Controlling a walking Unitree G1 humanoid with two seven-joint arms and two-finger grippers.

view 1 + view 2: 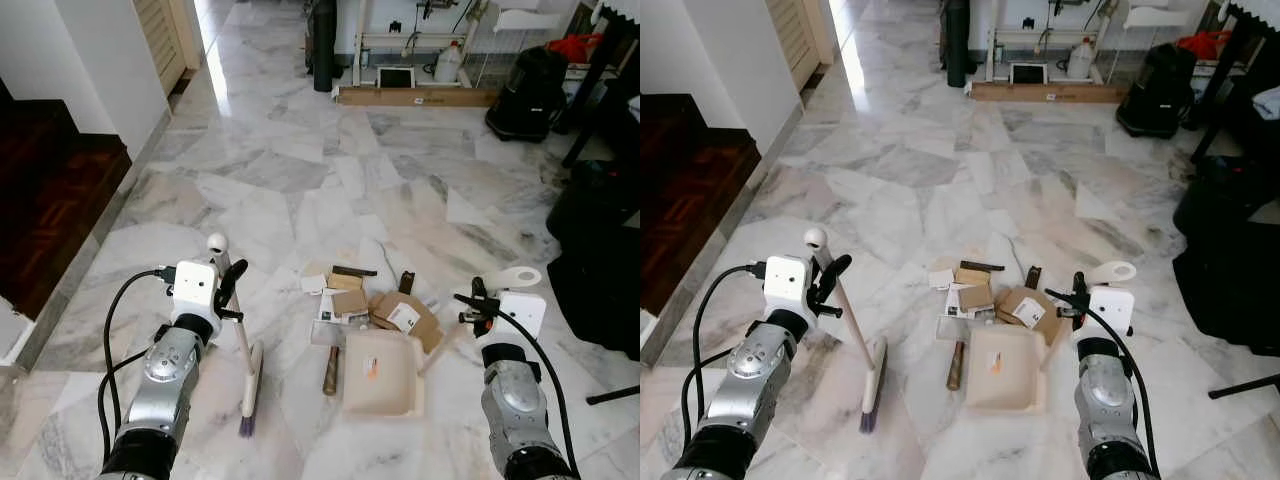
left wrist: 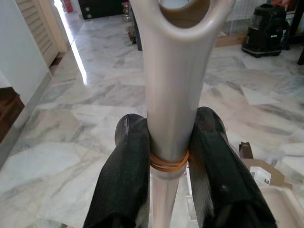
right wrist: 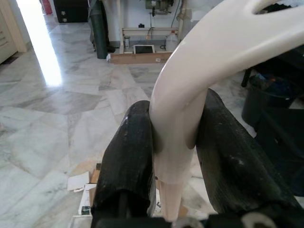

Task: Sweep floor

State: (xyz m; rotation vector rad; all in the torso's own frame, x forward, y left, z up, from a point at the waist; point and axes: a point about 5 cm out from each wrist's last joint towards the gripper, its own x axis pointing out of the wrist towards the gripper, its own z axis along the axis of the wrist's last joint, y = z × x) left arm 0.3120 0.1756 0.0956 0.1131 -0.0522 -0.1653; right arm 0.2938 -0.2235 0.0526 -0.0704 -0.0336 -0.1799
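Left eye view: the left gripper (image 1: 232,290) clamps the cream plastic handle of a long-handled broom (image 1: 243,352), whose purple-tipped bristles rest on the grey-veined white marble floor (image 1: 300,170). The right gripper (image 1: 478,306) is closed around the cream looped handle of a beige plastic dustpan (image 1: 379,372), which lies flat on the floor between the arms. Just beyond the pan's far edge sits a heap of brown cardboard scraps and white paper (image 1: 365,300). Well beyond, a black vacuum cleaner (image 1: 526,94) stands near a long cardboard box (image 1: 415,96).
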